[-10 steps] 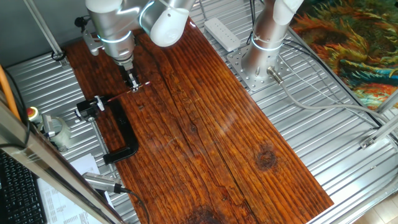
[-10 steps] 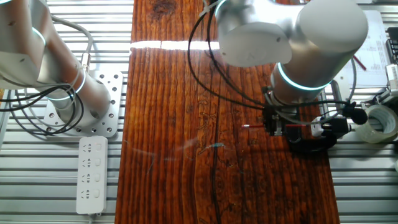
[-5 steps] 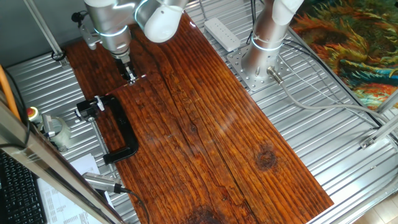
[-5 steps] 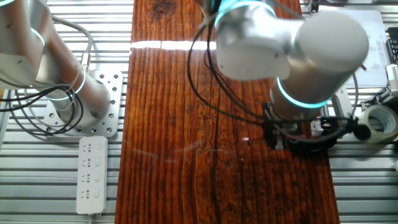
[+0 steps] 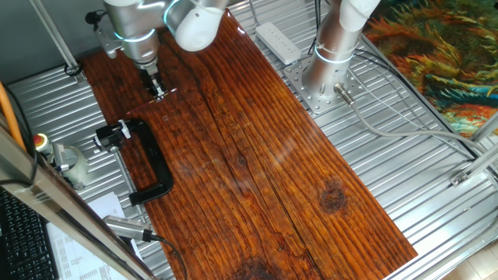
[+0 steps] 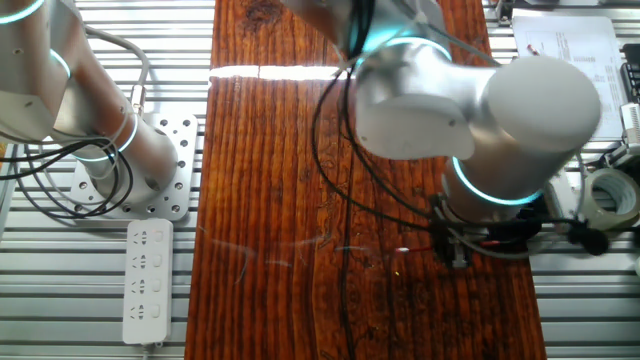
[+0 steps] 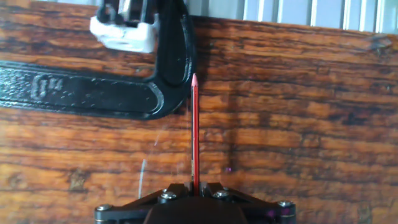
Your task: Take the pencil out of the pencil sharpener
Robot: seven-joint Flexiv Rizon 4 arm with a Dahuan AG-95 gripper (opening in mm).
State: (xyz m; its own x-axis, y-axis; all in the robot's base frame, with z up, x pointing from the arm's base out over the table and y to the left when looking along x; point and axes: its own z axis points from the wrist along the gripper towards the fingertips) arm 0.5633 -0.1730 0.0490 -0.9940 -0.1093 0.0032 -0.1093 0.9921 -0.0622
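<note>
My gripper (image 7: 194, 188) is shut on the dark-red pencil (image 7: 194, 130). The pencil sticks straight out from the fingers, and its point ends just beside the curve of the black clamp. The pencil is free of the pencil sharpener (image 7: 123, 30), a small blocky piece in the clamp's jaw at the top left of the hand view. In one fixed view my gripper (image 5: 159, 91) hangs over the far left part of the wooden board, above the sharpener (image 5: 109, 136). In the other fixed view the pencil's pale tip (image 6: 402, 250) shows left of my gripper (image 6: 452, 250).
The large black C-shaped clamp (image 5: 152, 159) with its silver rod lies at the board's left edge and fills the upper left of the hand view (image 7: 93, 93). A second arm's base (image 5: 327, 78) and a power strip (image 5: 278, 40) stand off the board. A tape roll (image 6: 610, 195) sits near the clamp.
My gripper has drawn back from the clamp and sharpener toward the board's far end, carrying the pencil with it. The clamp and sharpener have stayed put.
</note>
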